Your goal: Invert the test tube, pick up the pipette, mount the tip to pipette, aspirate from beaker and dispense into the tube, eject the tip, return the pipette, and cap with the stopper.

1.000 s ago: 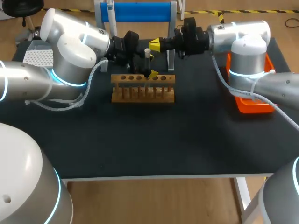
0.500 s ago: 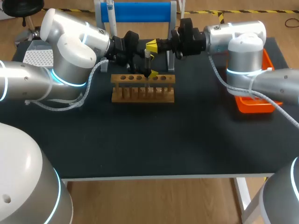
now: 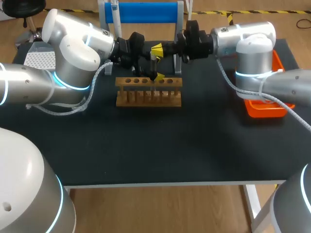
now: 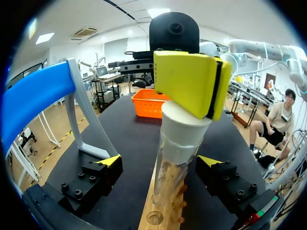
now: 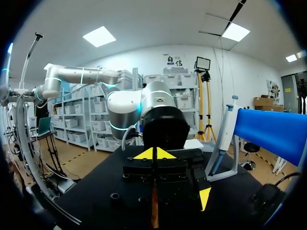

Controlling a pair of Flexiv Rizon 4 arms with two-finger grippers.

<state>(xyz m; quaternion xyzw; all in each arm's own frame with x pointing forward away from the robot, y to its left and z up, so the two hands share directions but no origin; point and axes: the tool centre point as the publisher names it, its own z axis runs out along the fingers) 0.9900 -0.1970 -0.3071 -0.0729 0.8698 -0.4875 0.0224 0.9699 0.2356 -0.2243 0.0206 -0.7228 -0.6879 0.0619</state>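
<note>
Since one second ago the right gripper (image 3: 156, 48) has shifted a little to the left along the back of the table (image 3: 194, 145). Its yellow tips were just beside the top of the test tube (image 4: 172, 167), and now they are over it. The left arm (image 3: 73, 53), the tube and the rack have not changed place.

At the far left corner of the table stands a white tip box (image 3: 39, 59), partly hidden behind the left arm. The left gripper (image 4: 160, 160) is low at the tube, on the back side of the wooden rack (image 3: 148, 92). Its fingers are wide apart, one on each side of the tube. The left wrist view shows a gap between each finger and the glass, so it holds nothing.

The test tube stands upright in a hole near the middle of the rack, and the white stopper (image 4: 184, 132) sits in its mouth. The right gripper comes in level from the right. Its two fingers are pressed together, with only a thin seam between them in the right wrist view, and the tips lie against the top of the stopper.

Behind the rack is the blue stand (image 3: 141, 12), with the pipette (image 5: 224, 132) hanging at one end. The orange tray (image 3: 265, 110) is at the right edge of the table, partly under the right arm.
</note>
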